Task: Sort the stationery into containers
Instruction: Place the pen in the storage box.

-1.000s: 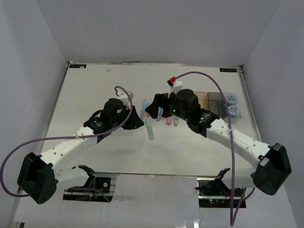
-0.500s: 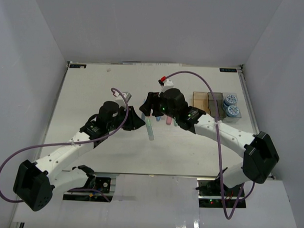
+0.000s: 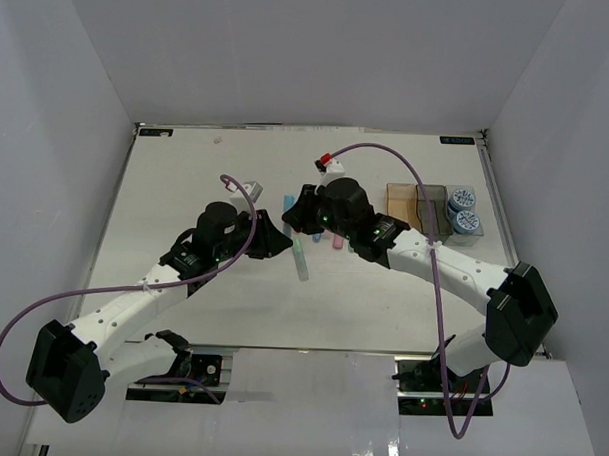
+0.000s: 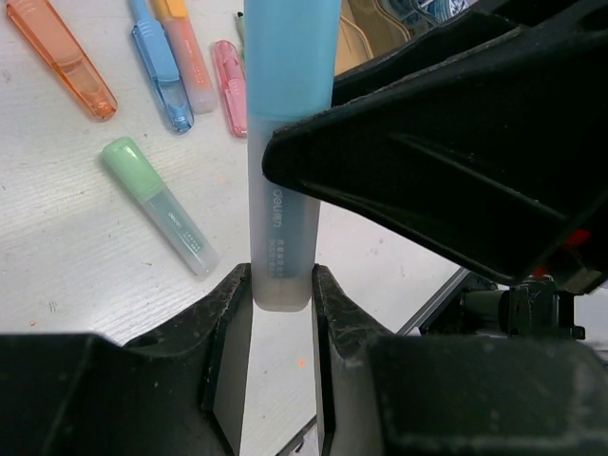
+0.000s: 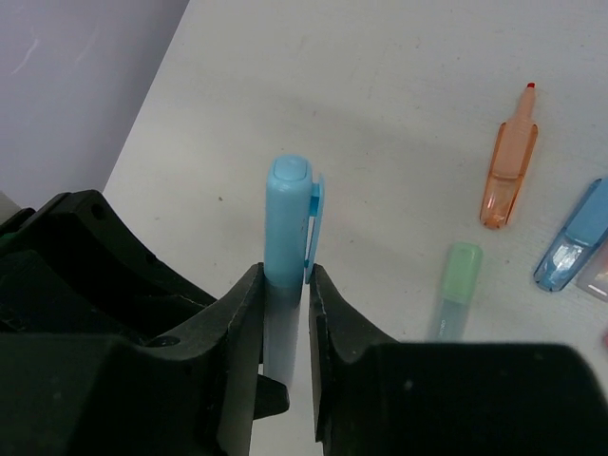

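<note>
A light blue marker (image 4: 285,142) hangs above the table, and both grippers hold it. My left gripper (image 4: 282,285) is shut on its frosted clear end. My right gripper (image 5: 285,285) is shut across it just below the blue cap (image 5: 288,214), which sticks out past the fingers. From above, the two grippers meet at the table's middle, with the marker (image 3: 288,203) poking out between them. Loose on the table lie a green marker (image 4: 157,204), an orange one (image 4: 62,59), a blue one (image 4: 161,76) and a pink one (image 4: 228,85). Two patterned tubs (image 3: 463,209) sit in the clear bin.
Three bins stand in a row at the right: amber (image 3: 400,203), smoky grey (image 3: 428,207) and clear (image 3: 474,234). White walls close in the table on three sides. A purple cable arches over each arm.
My right gripper has moved left to the marker held by the left gripper and closed on its cap end. The left gripper has kept its hold and hardly moved.
</note>
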